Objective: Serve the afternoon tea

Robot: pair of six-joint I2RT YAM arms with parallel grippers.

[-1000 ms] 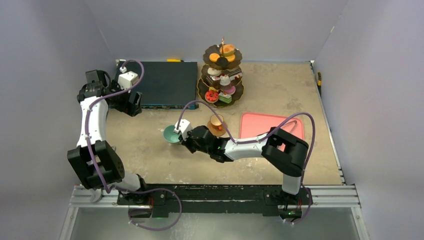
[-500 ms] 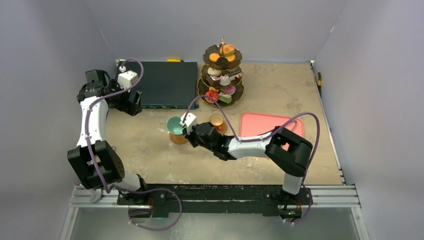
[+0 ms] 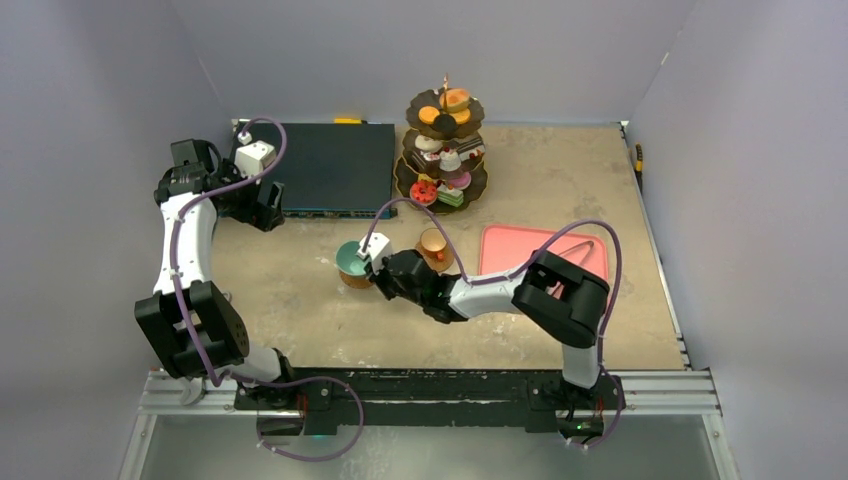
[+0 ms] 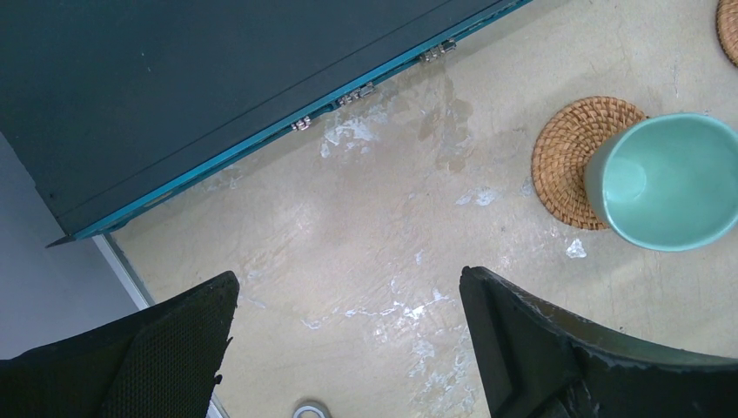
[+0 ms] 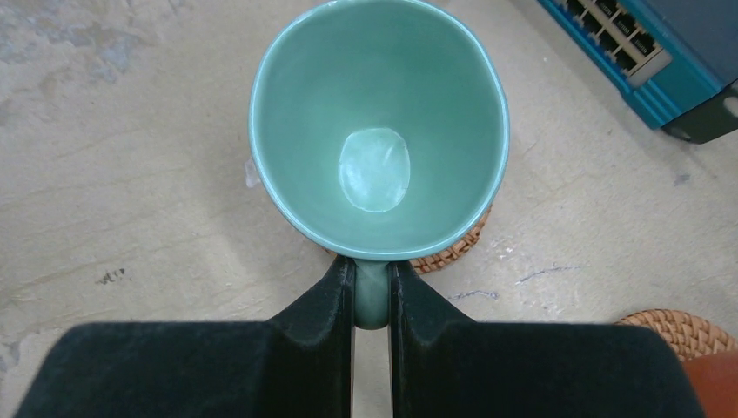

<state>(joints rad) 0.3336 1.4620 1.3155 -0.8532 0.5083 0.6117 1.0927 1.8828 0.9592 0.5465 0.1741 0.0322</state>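
We see the right gripper [image 5: 372, 272] clenched on the handle of the teal cup [image 5: 379, 131].
Its wrist view shows this grip; the left wrist view shows the cup over a woven coaster [image 4: 570, 157], and the left gripper [image 4: 348, 348] spread open above the table [image 4: 365, 226].

In front of me the scuffed beige table [image 3: 300, 290] carries a dark blue case [image 3: 330, 168] at its far left and the three-tier stand [image 3: 400, 183] just beside it. A pink tray [image 3: 505, 243] lies to my right. Near the middle sit the left coaster [image 4: 566, 161] and the right coaster [image 3: 443, 264].
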